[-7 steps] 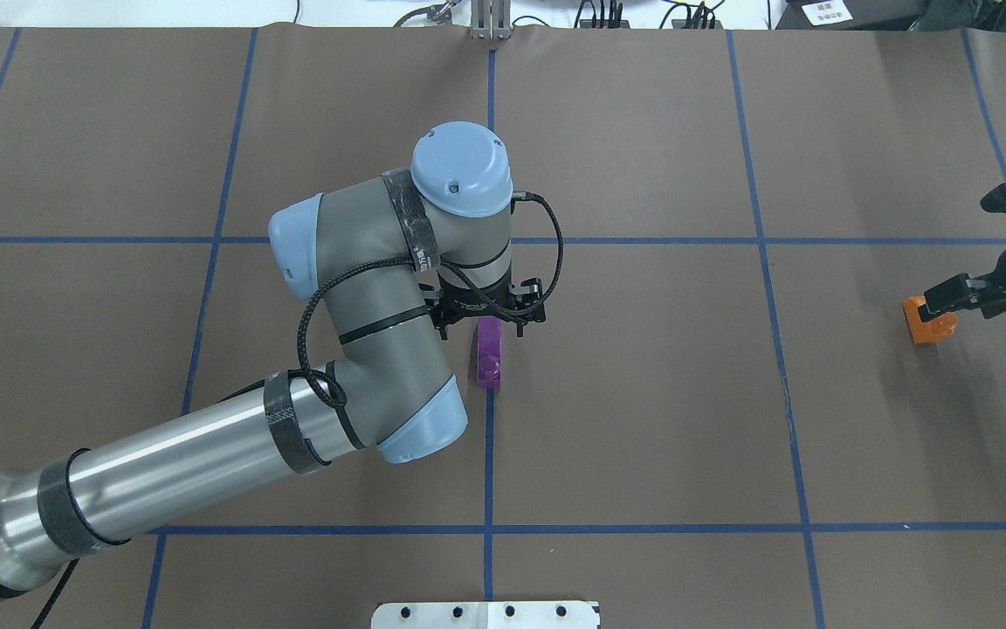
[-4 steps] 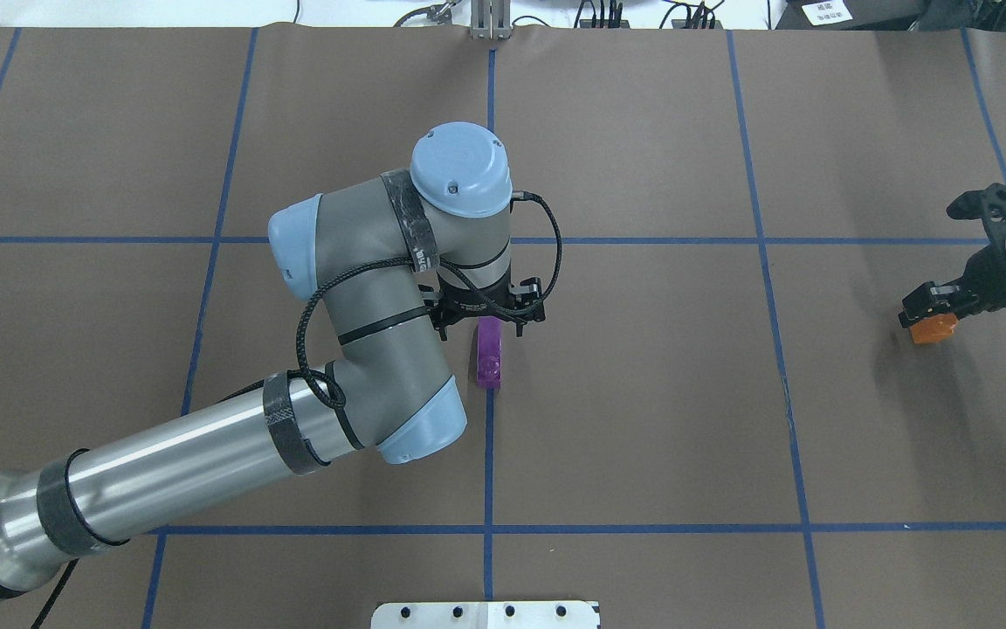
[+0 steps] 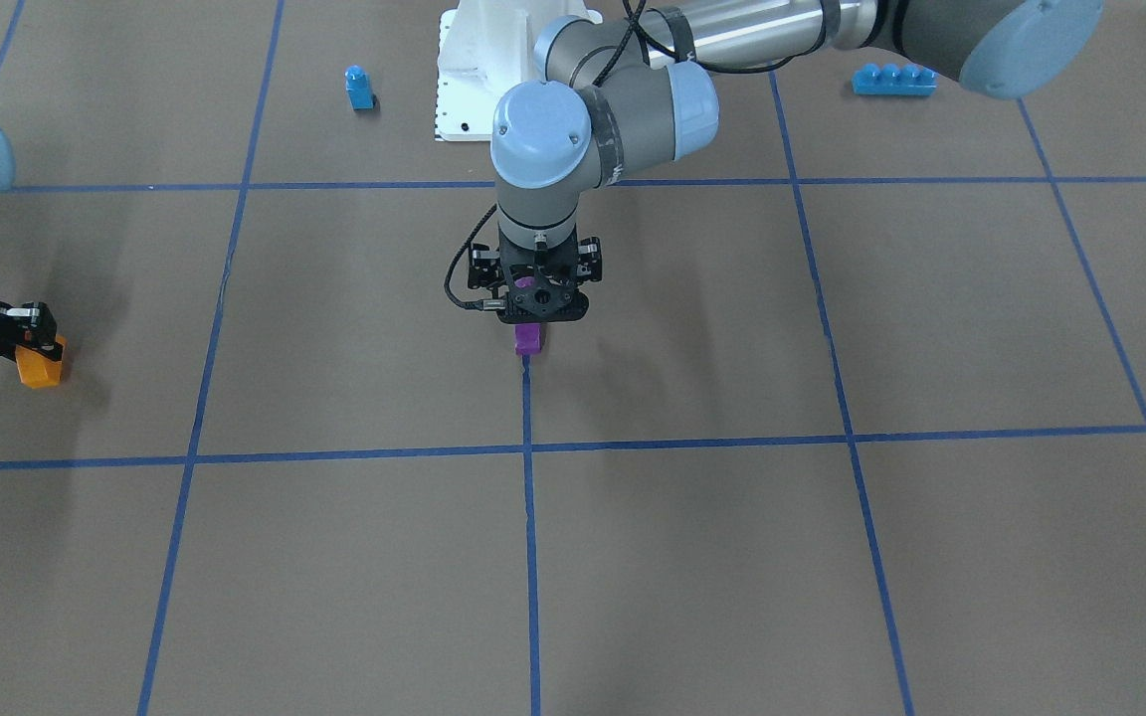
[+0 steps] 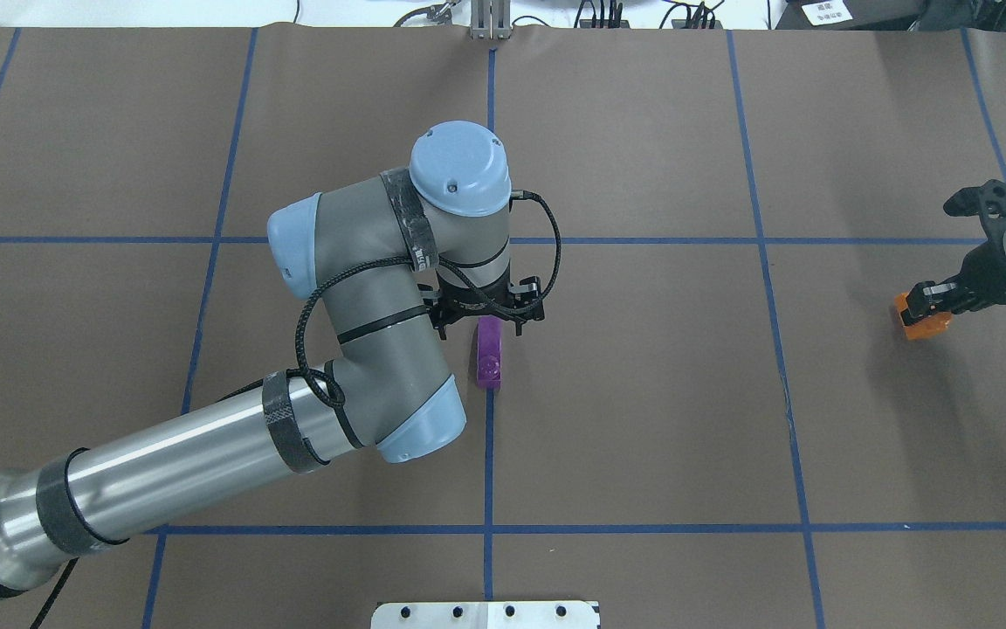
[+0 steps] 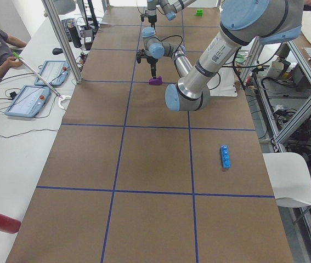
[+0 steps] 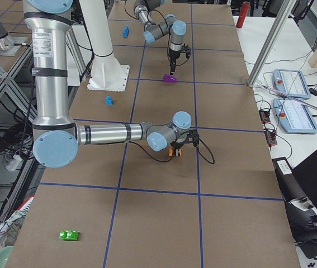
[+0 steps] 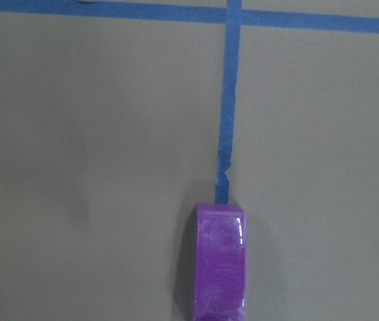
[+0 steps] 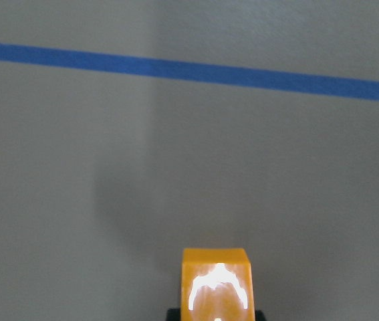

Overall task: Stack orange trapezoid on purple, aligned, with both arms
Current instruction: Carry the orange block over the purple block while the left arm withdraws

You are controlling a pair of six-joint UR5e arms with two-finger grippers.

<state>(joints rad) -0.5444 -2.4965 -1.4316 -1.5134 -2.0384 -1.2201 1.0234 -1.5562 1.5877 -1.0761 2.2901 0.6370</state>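
Right gripper [image 4: 929,302] clamped on the orange trapezoid [image 4: 924,323] at the table's [image 4: 643,393] right side, purple [image 4: 489,356] lying at centre, left gripper [image 3: 531,316] just above it, fingers spread wide open.

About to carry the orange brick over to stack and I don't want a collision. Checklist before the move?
1. Grip of right gripper on orange brick: ok, looks closed on it.
2. Lift of orange brick off table: not yet.
3. Position of purple brick, on centre tape line: ok.
4. Hold of left gripper on purple brick: none, gripper open.
5. Top of purple brick free for landing: not ok, left gripper hangs over one end.
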